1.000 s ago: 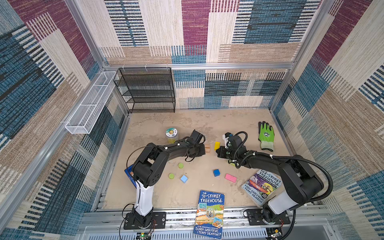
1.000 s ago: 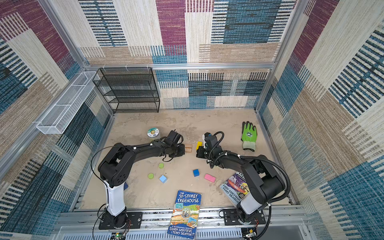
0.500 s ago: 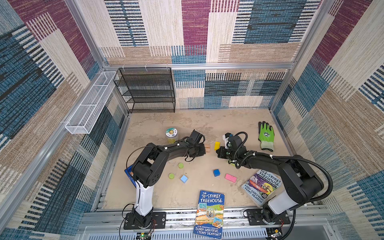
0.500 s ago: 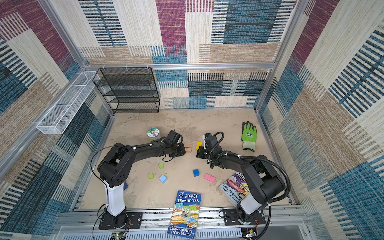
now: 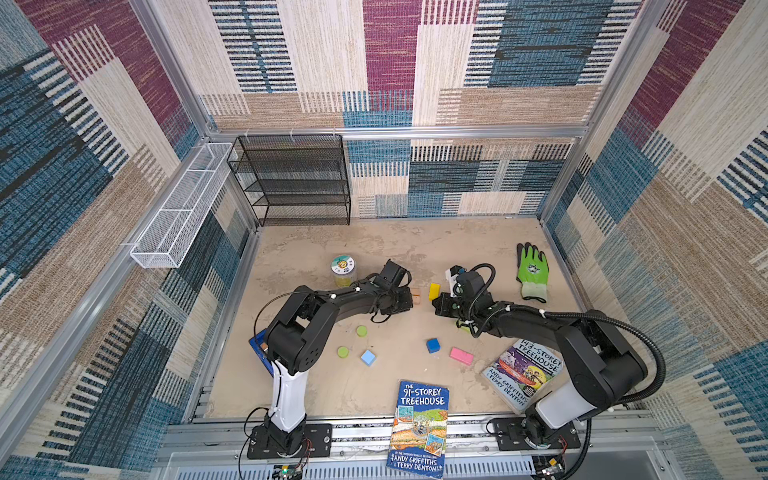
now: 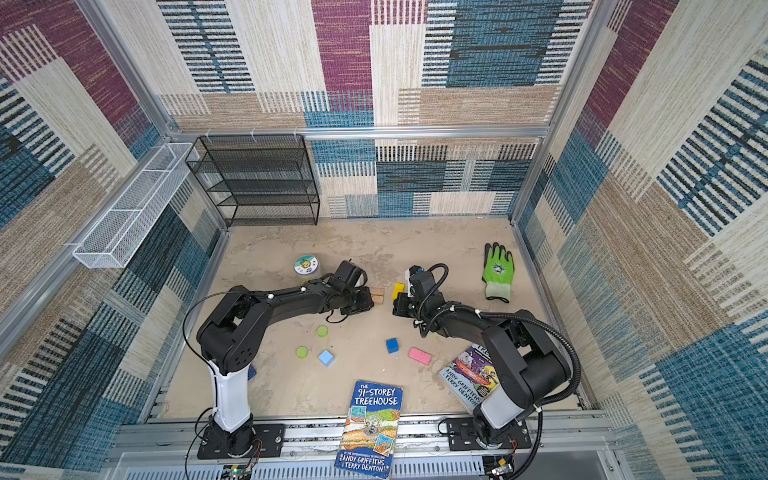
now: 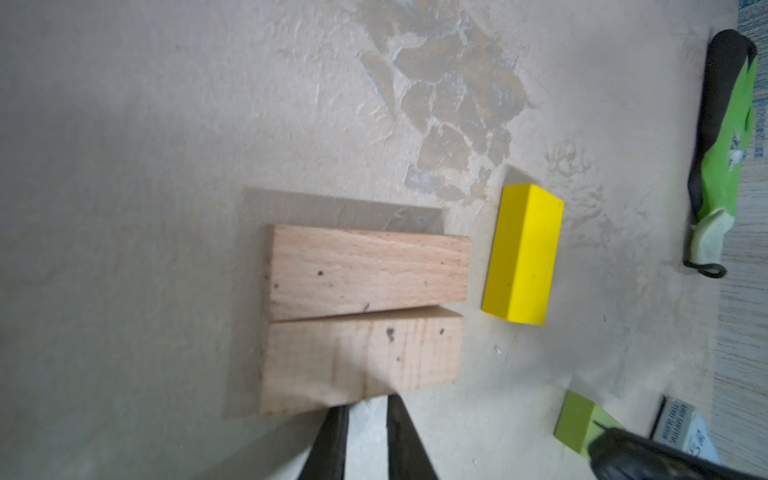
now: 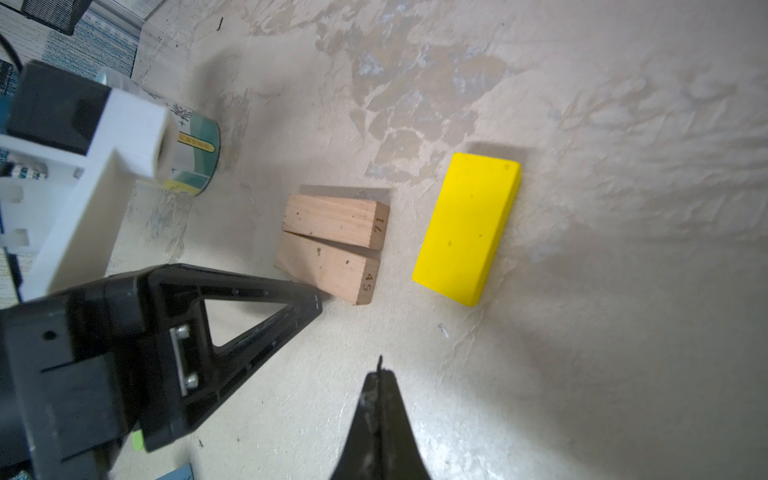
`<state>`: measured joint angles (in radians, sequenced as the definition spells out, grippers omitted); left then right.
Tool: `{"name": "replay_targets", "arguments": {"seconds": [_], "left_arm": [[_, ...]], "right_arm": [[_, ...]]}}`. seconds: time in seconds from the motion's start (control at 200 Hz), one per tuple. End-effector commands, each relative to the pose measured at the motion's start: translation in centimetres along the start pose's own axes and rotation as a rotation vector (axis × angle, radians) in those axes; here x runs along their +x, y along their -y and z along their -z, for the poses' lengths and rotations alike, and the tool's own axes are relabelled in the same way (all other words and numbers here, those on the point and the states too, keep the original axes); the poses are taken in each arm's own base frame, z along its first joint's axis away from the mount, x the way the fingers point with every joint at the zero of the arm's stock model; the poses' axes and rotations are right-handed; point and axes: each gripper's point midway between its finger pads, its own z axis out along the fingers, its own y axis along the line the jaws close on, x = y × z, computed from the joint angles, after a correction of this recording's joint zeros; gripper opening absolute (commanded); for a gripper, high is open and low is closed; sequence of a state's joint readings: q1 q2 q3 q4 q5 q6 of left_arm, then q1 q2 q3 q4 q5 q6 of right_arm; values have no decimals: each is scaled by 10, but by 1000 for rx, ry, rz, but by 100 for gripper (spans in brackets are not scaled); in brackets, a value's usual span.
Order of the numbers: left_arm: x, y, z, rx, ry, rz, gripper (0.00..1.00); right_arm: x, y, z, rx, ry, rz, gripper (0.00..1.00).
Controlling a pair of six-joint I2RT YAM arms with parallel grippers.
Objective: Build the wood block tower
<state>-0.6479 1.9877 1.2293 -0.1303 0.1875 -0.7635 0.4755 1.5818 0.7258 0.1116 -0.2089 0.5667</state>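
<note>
Left hand [image 7: 365,407]: fingers a crack apart, empty, tips at the nearer of two tan bars [image 7: 365,270], which lie touching at bench centre. Right hand [image 8: 380,376]: pinched together, empty. Yellow oblong [image 7: 521,253] lies just beyond. Judged: base laid, nothing stacked yet. Next: grasp yellow and set it across the bars.

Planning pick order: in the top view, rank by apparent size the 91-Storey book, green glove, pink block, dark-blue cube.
Largest to smallest:
91-Storey book
green glove
pink block
dark-blue cube
The last two look close.
</note>
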Motion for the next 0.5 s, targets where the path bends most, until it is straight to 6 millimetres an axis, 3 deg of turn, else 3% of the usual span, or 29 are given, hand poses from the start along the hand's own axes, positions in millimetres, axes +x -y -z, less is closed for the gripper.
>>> {"name": "replay_targets", "arguments": {"seconds": [0.0, 0.496], "left_arm": [[10, -8, -3, -28, -39, 28, 24], [9, -9, -4, -33, -36, 35, 29]], "right_arm": [[-6, -4, 0, -17, 28, 0, 0], [-6, -3, 1, -12, 30, -1, 0]]}}
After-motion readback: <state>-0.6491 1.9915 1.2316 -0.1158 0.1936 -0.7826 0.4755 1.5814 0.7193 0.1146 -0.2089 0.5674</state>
